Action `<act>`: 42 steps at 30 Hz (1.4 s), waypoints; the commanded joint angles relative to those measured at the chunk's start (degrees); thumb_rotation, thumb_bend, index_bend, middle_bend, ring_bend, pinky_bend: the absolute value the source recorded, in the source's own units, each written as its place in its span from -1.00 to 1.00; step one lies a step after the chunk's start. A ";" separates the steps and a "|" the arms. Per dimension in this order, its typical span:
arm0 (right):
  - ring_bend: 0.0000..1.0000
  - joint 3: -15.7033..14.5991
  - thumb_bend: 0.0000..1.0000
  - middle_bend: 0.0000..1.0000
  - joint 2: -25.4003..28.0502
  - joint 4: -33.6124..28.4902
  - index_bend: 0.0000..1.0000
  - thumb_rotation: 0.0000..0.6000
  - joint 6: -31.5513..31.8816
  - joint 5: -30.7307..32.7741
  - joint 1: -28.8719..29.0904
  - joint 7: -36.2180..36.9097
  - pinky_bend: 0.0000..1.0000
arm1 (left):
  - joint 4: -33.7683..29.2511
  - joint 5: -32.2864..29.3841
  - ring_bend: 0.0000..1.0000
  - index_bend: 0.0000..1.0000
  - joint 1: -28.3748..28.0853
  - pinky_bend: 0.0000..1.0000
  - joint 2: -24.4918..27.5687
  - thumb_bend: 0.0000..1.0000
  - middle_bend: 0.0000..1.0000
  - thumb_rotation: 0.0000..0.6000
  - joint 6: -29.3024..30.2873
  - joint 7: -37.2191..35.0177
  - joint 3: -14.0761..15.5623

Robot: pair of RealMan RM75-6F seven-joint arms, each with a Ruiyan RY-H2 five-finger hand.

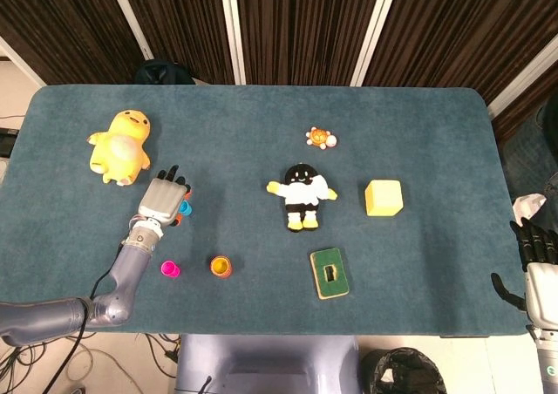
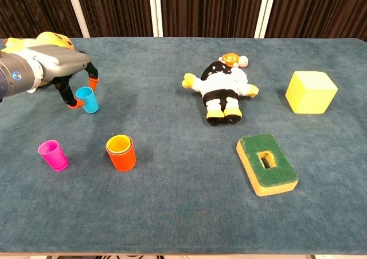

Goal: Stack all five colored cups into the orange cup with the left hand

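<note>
My left hand reaches in low from the left edge, palm down, with its orange-tipped fingers straddling the blue cup. The fingertips stand on either side of the cup and touch or nearly touch its wall; I cannot tell whether they are grasping it. The blue cup stands upright on the tabletop, just in front of the yellow duck plush.

My right hand is held still in the air just off the right edge of the tabletop, fingers level and apart, holding nothing.

Count of cups visible: one blue, one pink cup, one orange cup with a yellow cup nested inside it. The pink cup stands just left of the orange cup, both upright near the front edge.

Other items, one each: black-and-white plush, small turtle toy, yellow block, green sponge.
</note>
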 commanded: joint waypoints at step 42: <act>-0.86 0.14 -0.25 -0.91 0.18 -0.18 -0.86 1.00 0.36 -0.02 -0.11 0.44 -0.93 | -32.26 15.18 -1.00 -0.02 1.18 -0.66 12.05 -0.37 -0.49 1.00 0.68 0.06 4.02</act>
